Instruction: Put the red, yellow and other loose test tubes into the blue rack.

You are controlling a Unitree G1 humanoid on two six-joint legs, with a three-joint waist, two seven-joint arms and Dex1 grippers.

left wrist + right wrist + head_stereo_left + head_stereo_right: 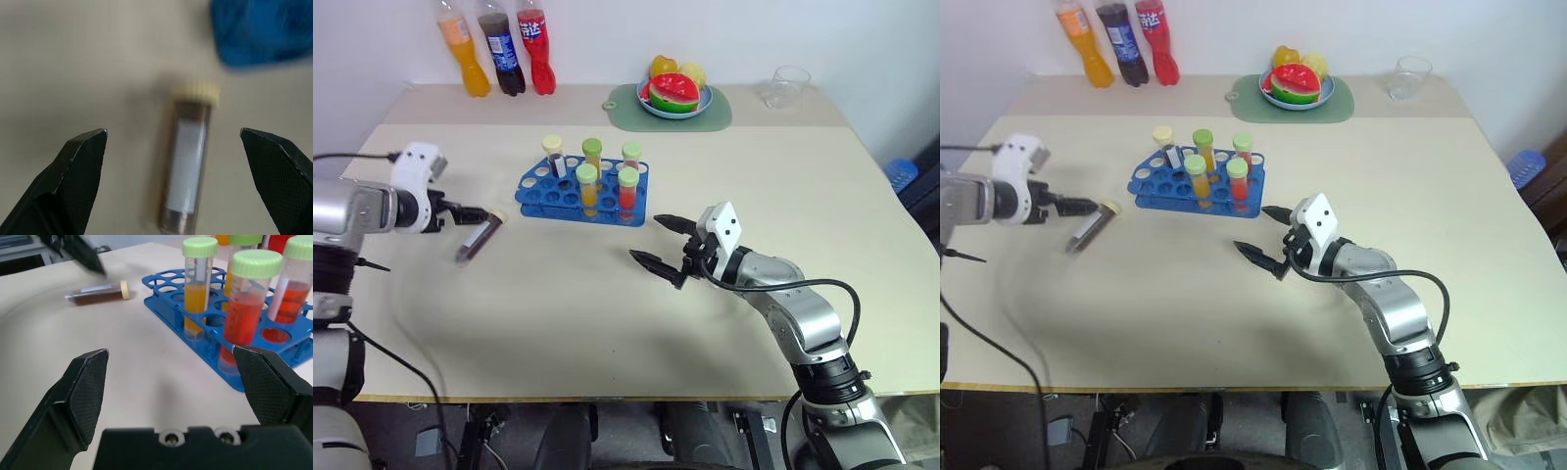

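On the tabletop, the maroon tube lies flat left of the blue rack, which holds what looks like 5 tubes. Left gripper fingers spread wide over the maroon tube, not gripping. Right gripper fingers also released, empty.

Bright blue rack, maroon tube with cream cap, black claws, beige table

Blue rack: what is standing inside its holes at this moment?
The bright blue plastic rack holds five upright capped tubes: four green-capped, with orange or red liquid, and one cream-capped tube at the back. The rack's open side shows the front tube bottoms. The other holes look empty.
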